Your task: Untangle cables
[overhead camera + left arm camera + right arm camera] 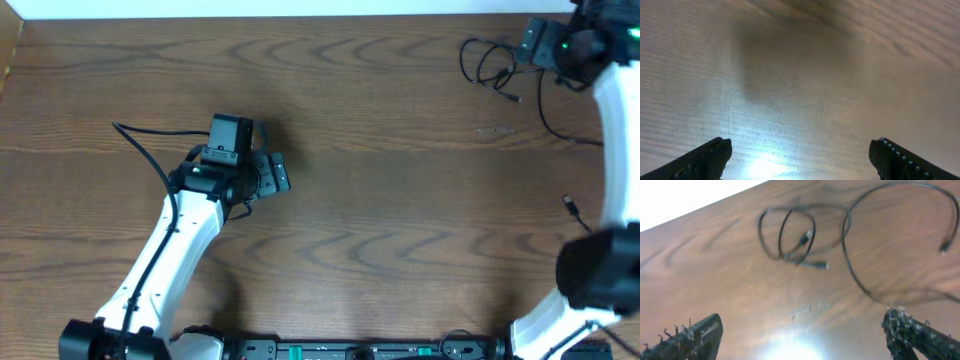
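Observation:
A thin black cable point(487, 66) lies looped at the far right of the wooden table point(380, 150). One strand point(552, 128) trails toward the front, and a small plug point(570, 204) lies apart from it. In the right wrist view the loops point(788, 234), a plug end point(819, 265) and a wide arc point(900, 210) lie ahead of my right gripper point(802, 322), which is open and empty above the table. No white cable shows in any view. My left gripper point(800, 147) is open and empty over bare wood, far from the cable; it also shows in the overhead view point(274, 172).
The left arm's thicker black wire point(145, 150) runs over the table behind that arm. The right arm point(615, 150) stands along the right edge. The table's far edge point(300, 17) meets a white wall.

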Controlling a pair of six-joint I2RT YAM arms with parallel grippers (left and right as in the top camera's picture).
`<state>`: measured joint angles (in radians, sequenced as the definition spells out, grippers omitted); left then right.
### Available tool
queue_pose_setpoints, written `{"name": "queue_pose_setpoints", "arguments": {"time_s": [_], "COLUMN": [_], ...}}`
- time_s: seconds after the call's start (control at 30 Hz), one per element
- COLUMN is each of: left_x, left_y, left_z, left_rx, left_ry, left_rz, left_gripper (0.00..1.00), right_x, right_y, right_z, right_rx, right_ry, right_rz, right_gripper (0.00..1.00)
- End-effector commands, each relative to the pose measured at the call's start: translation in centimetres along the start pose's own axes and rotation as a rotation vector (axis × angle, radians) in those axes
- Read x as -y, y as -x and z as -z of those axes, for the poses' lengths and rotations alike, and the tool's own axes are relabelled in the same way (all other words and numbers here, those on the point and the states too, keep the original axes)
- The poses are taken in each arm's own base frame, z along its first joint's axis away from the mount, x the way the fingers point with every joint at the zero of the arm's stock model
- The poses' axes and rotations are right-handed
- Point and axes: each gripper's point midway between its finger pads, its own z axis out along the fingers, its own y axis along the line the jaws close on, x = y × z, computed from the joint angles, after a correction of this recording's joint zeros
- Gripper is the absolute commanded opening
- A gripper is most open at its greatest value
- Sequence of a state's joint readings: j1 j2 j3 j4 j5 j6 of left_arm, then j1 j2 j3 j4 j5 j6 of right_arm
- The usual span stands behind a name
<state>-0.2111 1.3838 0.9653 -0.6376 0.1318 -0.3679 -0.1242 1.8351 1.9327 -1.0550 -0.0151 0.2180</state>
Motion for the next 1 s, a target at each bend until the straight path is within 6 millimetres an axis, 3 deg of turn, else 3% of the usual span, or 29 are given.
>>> {"name": "queue_pose_setpoints", "arguments": {"time_s": [0.0,0.23,0.4,0.5,0.67,0.97], "left_x": [2.2,3.2,3.4,3.5,3.4,3.4], "left_y": [1.3,2.8,2.8,2.8,2.8,2.8], "left_z": [3.6,10.2,12.7,13.0,12.6,12.0], "left_rx": [0.074,0.275,0.348,0.356,0.344,0.327], "left_ry": [-0.105,-0.175,-0.204,-0.207,-0.203,-0.196], "left_rz": [-0.112,-0.136,-0.144,-0.145,-0.143,-0.142], "left_gripper": [0.93,0.93,0.93,0.93,0.93,0.94], "right_x": [-2.2,-5.1,-5.2,-4.5,-3.7,-3.1], "right_y": [-1.2,-4.9,-6.8,-8.7,-10.7,-12.1], "right_z": [3.2,10.6,15.7,18.7,22.1,24.8], "right_rx": [-0.015,-0.026,0.017,0.015,0.039,0.089], "right_ry": [0.104,0.199,0.222,0.225,0.232,0.246], "right_rz": [0.082,0.209,0.23,0.183,0.153,0.154], "right_gripper": [0.99,0.99,0.99,0.99,0.99,0.99]}}
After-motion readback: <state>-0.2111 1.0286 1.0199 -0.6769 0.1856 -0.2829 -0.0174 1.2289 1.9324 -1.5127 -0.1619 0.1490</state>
